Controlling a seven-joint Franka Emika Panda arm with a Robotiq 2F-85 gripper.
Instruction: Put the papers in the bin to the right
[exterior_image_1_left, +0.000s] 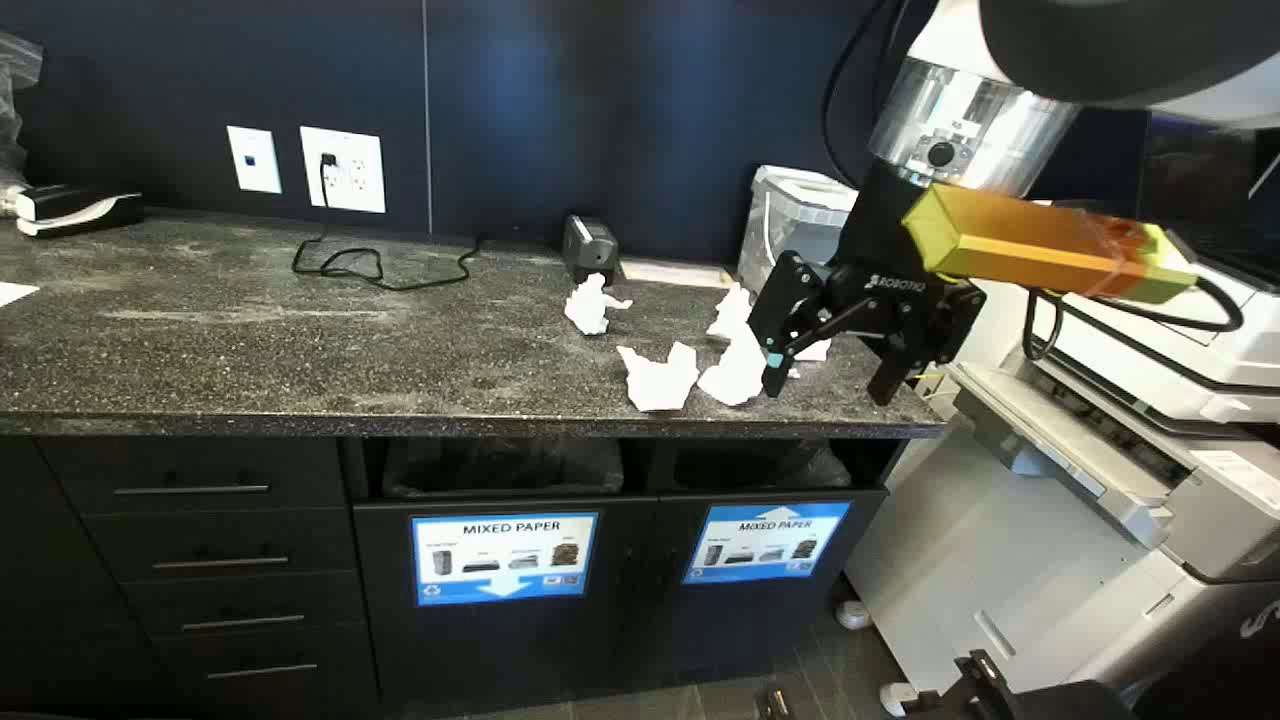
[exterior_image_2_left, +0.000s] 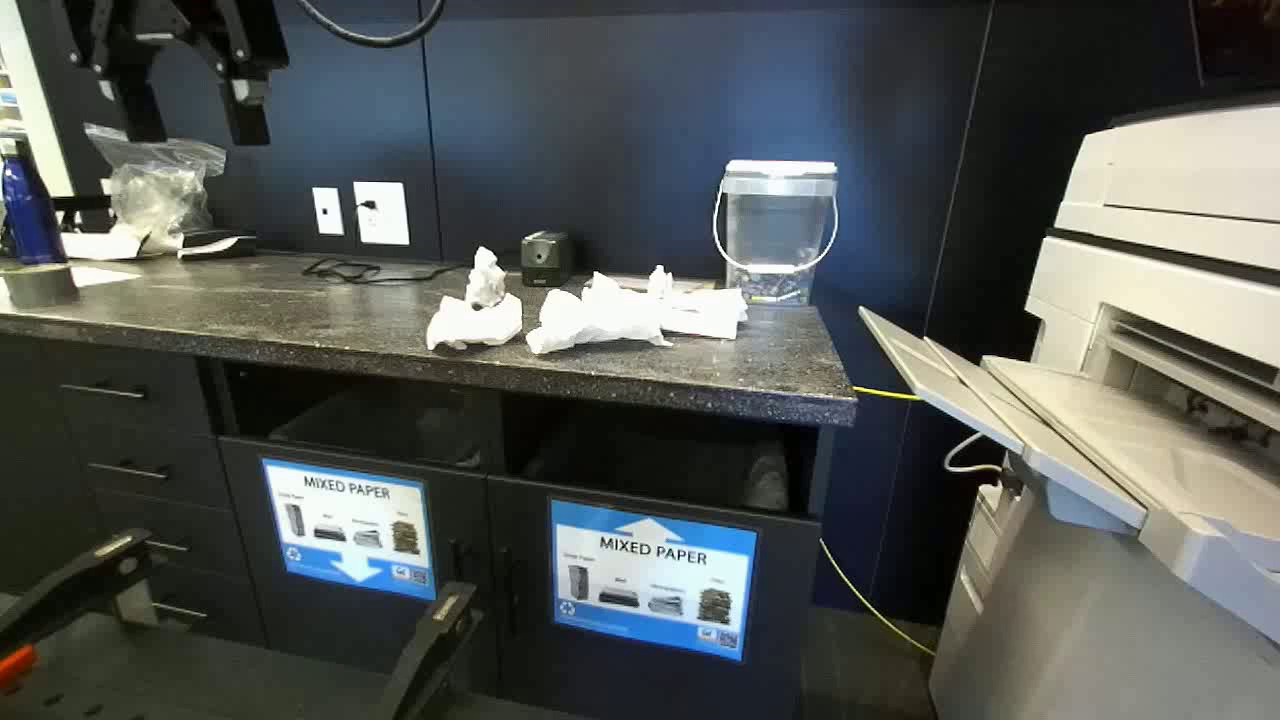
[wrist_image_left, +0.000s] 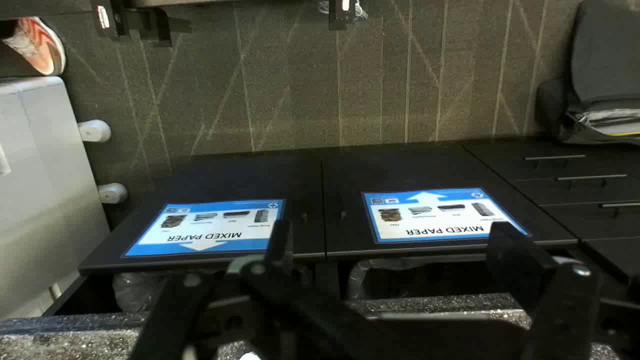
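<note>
Several crumpled white papers lie on the dark counter, in both exterior views: one paper (exterior_image_1_left: 662, 378) near the front edge, one (exterior_image_1_left: 735, 370) beside it, one (exterior_image_1_left: 592, 303) farther back; from the other side they form a cluster (exterior_image_2_left: 600, 318). A sliver of white paper (wrist_image_left: 249, 356) shows at the wrist view's bottom edge. The right bin (exterior_image_1_left: 760, 466) is a dark slot under the counter, above a blue "MIXED PAPER" label; it also shows in an exterior view (exterior_image_2_left: 660, 465) and the wrist view (wrist_image_left: 135, 290). My gripper (exterior_image_1_left: 828, 390) (exterior_image_2_left: 200, 125) (wrist_image_left: 395, 245) is open and empty, raised above counter height.
A second bin slot (exterior_image_1_left: 505, 465) is left of it. The counter (exterior_image_1_left: 250, 370) carries a translucent bucket (exterior_image_2_left: 780, 220), a pencil sharpener (exterior_image_2_left: 546, 258), a black cable (exterior_image_1_left: 380, 275), a plastic bag (exterior_image_2_left: 160, 195) and a blue bottle (exterior_image_2_left: 32, 215). A grey-white copier (exterior_image_2_left: 1150, 250) stands right.
</note>
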